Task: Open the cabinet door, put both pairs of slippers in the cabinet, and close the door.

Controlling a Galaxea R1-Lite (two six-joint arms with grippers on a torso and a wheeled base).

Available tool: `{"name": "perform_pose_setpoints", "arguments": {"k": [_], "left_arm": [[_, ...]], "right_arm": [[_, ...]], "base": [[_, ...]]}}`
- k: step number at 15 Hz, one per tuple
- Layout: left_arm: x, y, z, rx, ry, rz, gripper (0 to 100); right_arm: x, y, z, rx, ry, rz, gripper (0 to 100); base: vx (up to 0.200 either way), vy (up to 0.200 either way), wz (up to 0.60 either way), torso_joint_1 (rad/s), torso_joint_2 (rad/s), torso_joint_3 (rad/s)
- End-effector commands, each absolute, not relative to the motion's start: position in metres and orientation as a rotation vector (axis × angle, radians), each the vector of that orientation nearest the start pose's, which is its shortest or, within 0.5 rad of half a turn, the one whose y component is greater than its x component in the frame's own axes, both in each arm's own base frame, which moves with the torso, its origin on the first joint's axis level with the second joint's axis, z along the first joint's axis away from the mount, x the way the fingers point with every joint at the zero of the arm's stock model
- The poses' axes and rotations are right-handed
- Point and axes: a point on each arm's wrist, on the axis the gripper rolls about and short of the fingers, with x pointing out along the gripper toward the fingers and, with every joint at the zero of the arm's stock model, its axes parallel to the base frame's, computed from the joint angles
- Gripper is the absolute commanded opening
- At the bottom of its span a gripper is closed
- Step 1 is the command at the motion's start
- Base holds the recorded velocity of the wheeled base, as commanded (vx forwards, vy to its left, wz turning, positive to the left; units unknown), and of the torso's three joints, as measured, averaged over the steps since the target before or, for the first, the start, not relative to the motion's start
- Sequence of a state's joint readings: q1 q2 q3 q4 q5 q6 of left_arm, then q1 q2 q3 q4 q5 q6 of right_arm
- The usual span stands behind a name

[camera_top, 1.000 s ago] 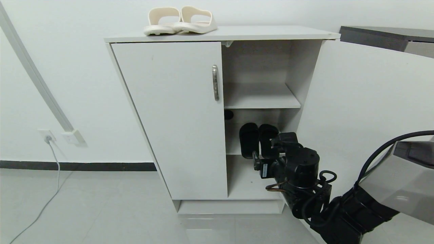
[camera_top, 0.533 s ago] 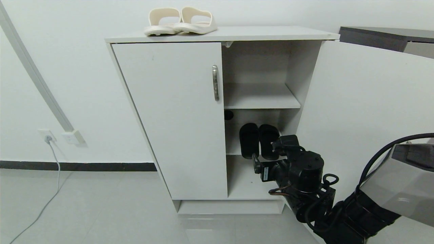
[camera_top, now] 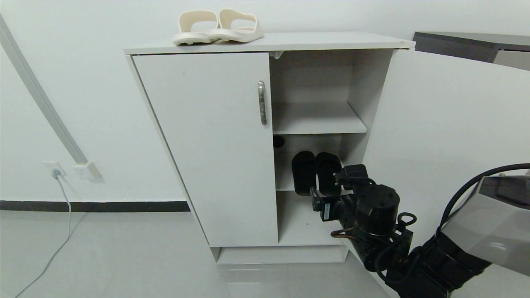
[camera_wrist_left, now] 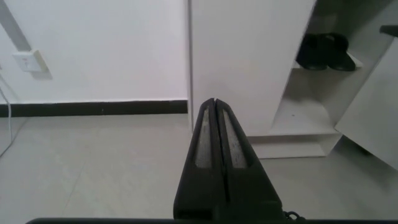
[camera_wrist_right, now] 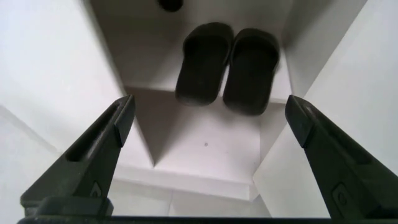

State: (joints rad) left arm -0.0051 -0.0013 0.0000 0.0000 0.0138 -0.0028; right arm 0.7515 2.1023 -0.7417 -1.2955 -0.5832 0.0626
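A pair of cream slippers [camera_top: 217, 27] lies on top of the white cabinet [camera_top: 331, 40]. The cabinet's left door [camera_top: 215, 145] is closed and its right door [camera_top: 439, 124] stands wide open. A pair of black slippers [camera_top: 315, 171] [camera_wrist_right: 227, 65] [camera_wrist_left: 326, 51] rests side by side on the middle shelf. My right gripper [camera_top: 331, 184] [camera_wrist_right: 210, 106] hovers open just in front of that shelf, holding nothing. My left gripper [camera_wrist_left: 214, 106] is shut and empty, held low over the floor in front of the closed door.
The top shelf [camera_top: 319, 120] and the bottom shelf [camera_top: 298, 223] hold nothing. A metal handle [camera_top: 261, 102] runs down the left door. A wall socket with a cable [camera_top: 54, 174] sits at the left. A grey surface [camera_top: 468, 41] stands behind the open door.
My right gripper has drawn back slightly from the black slippers, down and to the right. The head view has shifted a little. The slippers have not moved.
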Motion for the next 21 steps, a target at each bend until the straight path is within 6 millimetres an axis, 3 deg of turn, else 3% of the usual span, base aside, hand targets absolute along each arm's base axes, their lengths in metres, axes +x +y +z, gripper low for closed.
{"name": "perform_pose_setpoints", "arguments": {"k": [1,13,21], "left_arm": [[-0.023,0.0,0.075,-0.003,0.0,0.008,0],[-0.023,0.0,0.075,-0.003,0.0,0.008,0],[-0.023,0.0,0.075,-0.003,0.0,0.008,0]], "right_arm": [[0.272,0.239,0.094,0.017,0.063,0.17,100],[0.271,0.236,0.096,0.018,0.034,0.173,100],[0.273,0.226,0.097,0.003,0.007,0.199,100]], "base": [[0.0,0.2,0.0,0.012,0.0,0.002],[0.0,0.2,0.0,0.003,0.0,0.003],[0.0,0.0,0.0,0.0,0.0,0.0]]}}
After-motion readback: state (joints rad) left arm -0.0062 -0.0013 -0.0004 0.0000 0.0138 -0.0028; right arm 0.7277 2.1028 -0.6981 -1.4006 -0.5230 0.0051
